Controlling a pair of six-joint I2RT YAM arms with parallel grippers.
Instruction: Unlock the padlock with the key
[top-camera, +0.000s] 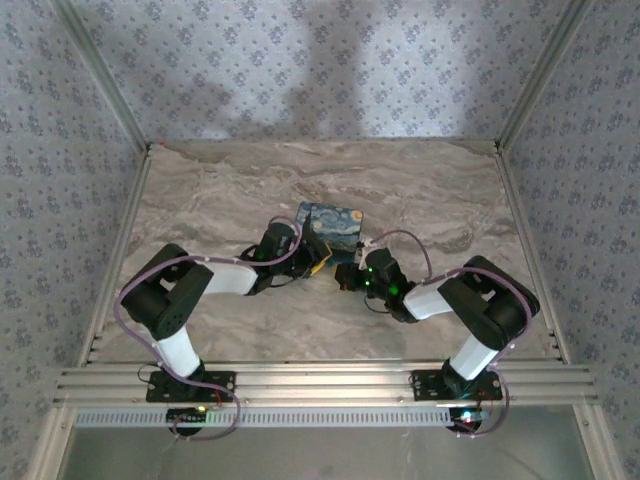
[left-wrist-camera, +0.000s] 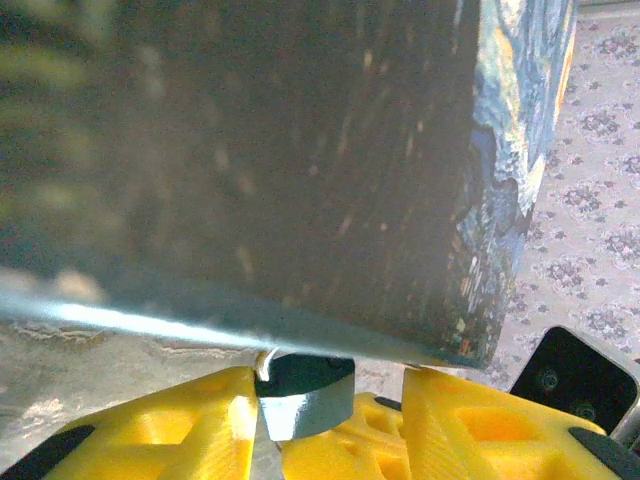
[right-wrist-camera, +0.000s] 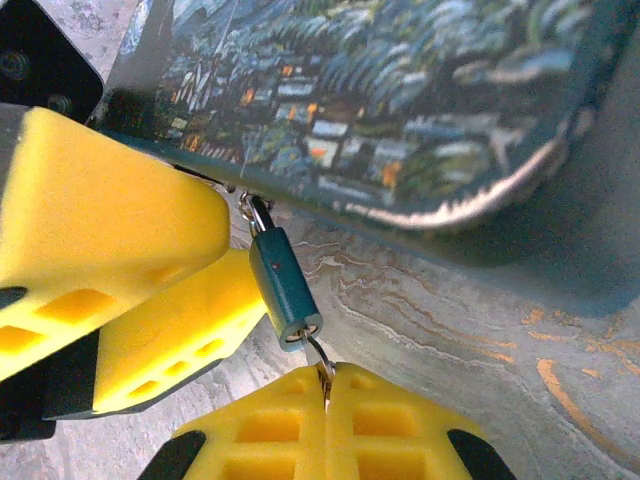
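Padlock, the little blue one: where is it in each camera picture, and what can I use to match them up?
Top view: too small to make out, by the painted box's near edge.
Left wrist: padlock at bottom centre, between the yellow fingers, under the box.
Right wrist: padlock left of centre, slanted, below the box's edge.
Shared landmark: the painted box.

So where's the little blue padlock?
In the right wrist view, the padlock hangs just left of centre from the lower edge of the painted box, with the key right below it, pinched in the right gripper.
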